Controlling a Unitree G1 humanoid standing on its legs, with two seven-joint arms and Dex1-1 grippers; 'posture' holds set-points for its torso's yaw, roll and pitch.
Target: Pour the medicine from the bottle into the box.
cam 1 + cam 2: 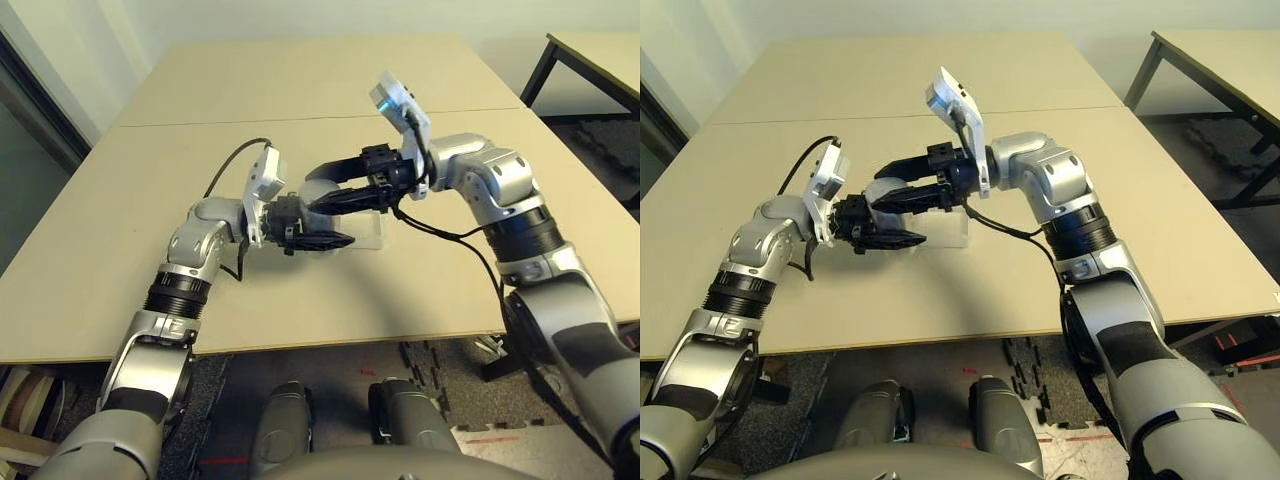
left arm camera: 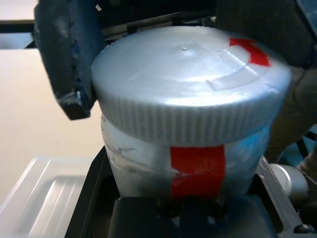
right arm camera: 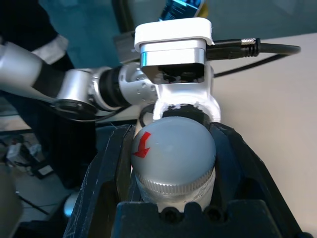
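My left gripper [image 1: 325, 238] is shut on the body of the bottle [image 2: 188, 163], a silver-grey cylinder with a red mark. It holds the bottle well above the table. The grey ribbed cap [image 3: 173, 153], with its red arrow, is screwed on. My right gripper [image 1: 318, 195] reaches in from the right and is shut on the cap, one dark finger [image 3: 106, 173] on each side. The clear shallow box [image 1: 372, 232] lies on the table below my right gripper, and one corner of the box [image 2: 44, 193] lies below the bottle. The medicine is hidden.
The tan table [image 1: 300, 100] stretches far back, with a seam [image 1: 180, 124] across it. A second table [image 1: 600, 50] with black legs stands at the far right. Black cables [image 1: 440, 232] hang from my right wrist over the tabletop.
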